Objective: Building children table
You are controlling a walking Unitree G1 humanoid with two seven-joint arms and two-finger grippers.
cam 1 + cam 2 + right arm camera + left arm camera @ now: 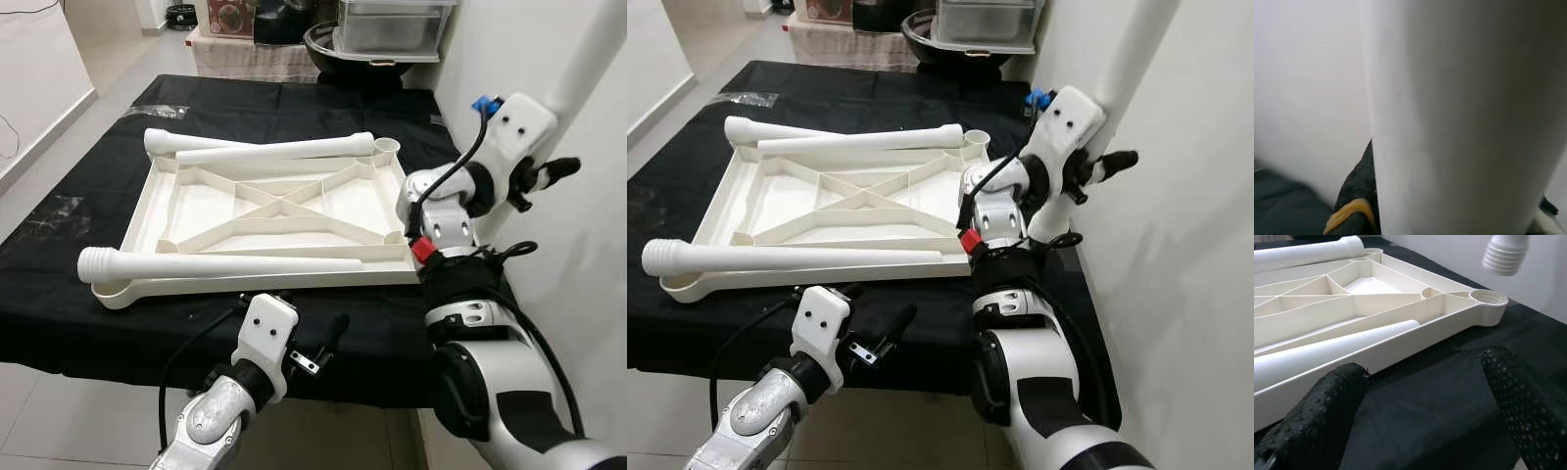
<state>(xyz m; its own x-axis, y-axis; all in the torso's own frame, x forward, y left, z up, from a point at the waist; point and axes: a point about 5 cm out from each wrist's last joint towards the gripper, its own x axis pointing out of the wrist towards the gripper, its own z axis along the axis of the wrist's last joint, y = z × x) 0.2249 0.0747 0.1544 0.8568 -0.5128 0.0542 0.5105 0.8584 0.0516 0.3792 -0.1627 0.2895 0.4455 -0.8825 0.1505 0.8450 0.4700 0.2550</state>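
Threaded leg end (1504, 254) above tabletop (284, 211) socket, seen from left wrist. Left gripper (1425, 396) jaws wide, empty; right gripper (544, 174) jaws clamping the white leg (1136, 59).

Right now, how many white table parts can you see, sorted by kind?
Tabletop panel, lying underside up: 1
Legs lying loose on the panel: 3, the near leg and the two far legs
Leg held upright in the right pincer: 1, the raised leg
Total: 5
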